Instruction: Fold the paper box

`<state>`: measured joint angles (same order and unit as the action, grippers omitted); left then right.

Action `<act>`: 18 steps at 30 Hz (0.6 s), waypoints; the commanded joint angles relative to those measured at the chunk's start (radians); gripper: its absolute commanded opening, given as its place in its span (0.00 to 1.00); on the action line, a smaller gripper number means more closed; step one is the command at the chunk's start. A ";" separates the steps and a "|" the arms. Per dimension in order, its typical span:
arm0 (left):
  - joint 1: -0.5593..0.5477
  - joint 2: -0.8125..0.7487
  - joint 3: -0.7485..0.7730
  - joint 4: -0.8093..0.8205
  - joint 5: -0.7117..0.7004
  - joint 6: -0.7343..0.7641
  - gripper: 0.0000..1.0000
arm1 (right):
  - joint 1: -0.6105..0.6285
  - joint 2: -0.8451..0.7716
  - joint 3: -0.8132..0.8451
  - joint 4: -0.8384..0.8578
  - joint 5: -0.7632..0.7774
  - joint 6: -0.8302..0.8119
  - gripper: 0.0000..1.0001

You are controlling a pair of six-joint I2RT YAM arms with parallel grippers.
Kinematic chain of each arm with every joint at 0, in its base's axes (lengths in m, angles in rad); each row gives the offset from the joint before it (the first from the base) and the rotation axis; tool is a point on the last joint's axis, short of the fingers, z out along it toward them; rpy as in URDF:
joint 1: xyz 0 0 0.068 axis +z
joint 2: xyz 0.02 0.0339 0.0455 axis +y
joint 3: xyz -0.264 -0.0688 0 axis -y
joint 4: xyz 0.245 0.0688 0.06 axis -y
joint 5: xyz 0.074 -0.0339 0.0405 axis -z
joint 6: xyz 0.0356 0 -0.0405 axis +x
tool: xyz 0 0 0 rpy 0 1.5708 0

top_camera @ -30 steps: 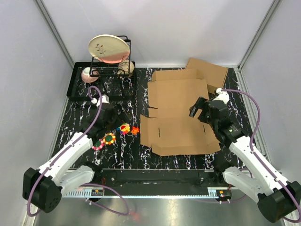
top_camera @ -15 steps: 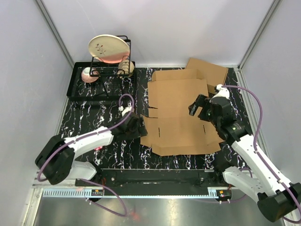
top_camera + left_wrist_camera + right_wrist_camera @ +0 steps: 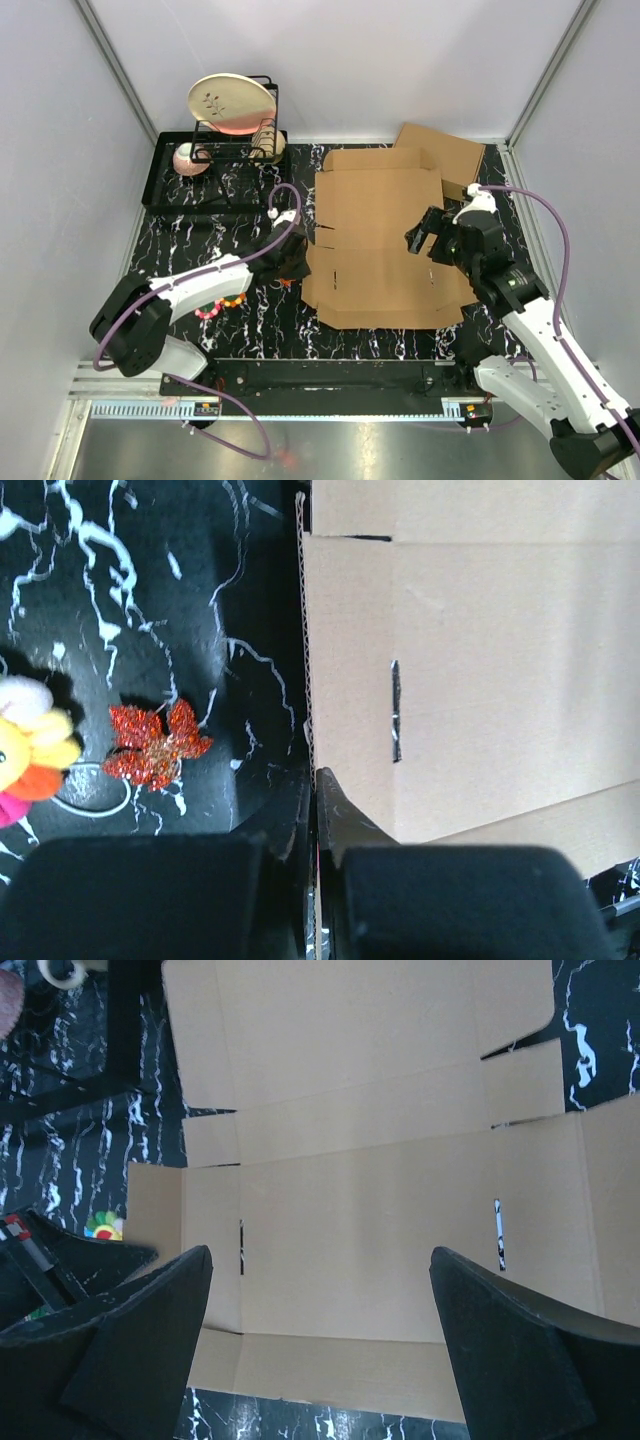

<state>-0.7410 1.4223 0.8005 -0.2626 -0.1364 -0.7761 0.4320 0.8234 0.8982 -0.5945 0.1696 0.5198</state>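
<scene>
The paper box (image 3: 385, 230) lies flat and unfolded on the black marbled mat, a brown cardboard sheet with flaps and slots. My left gripper (image 3: 297, 258) sits at its near-left flap. In the left wrist view the left gripper (image 3: 314, 780) is shut on the corrugated edge of the paper box (image 3: 480, 660), one finger on each side of the sheet. My right gripper (image 3: 425, 240) hovers over the sheet's right half. The right wrist view shows the right gripper (image 3: 320, 1252) wide open above the paper box (image 3: 370, 1210), holding nothing.
A made-up brown cardboard box (image 3: 445, 150) lies at the back right, touching the sheet. A black tray (image 3: 160, 190) at the back left holds a dish rack (image 3: 262, 135) with a plate (image 3: 230, 103) and a pink bowl (image 3: 188, 158). Small toys (image 3: 225, 300) and a red glitter flower (image 3: 152, 745) lie left of the sheet.
My left arm swung right from the toys to the sheet's left edge and its jaws closed on it. The right gripper shifted slightly and stayed open.
</scene>
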 commanded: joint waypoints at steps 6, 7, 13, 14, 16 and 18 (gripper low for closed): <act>0.006 -0.144 0.187 -0.075 0.130 0.282 0.00 | 0.002 -0.058 0.209 -0.116 -0.007 -0.041 0.96; 0.006 -0.154 0.260 -0.104 0.156 0.313 0.00 | 0.002 -0.061 0.228 -0.135 -0.002 -0.047 0.96; 0.005 -0.209 0.587 -0.331 0.198 0.521 0.00 | 0.002 -0.061 0.375 -0.194 0.024 -0.086 0.96; 0.006 -0.223 0.615 -0.357 0.213 0.567 0.00 | 0.002 -0.061 0.386 -0.197 0.025 -0.087 0.96; 0.005 -0.235 0.683 -0.375 0.247 0.609 0.00 | 0.002 -0.056 0.404 -0.205 0.033 -0.092 0.96; 0.006 -0.253 0.735 -0.391 0.253 0.652 0.00 | 0.002 -0.058 0.413 -0.208 0.034 -0.093 0.96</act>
<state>-0.7372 1.2255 1.4277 -0.5751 0.0498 -0.2794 0.4320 0.7643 1.2655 -0.7624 0.1802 0.4583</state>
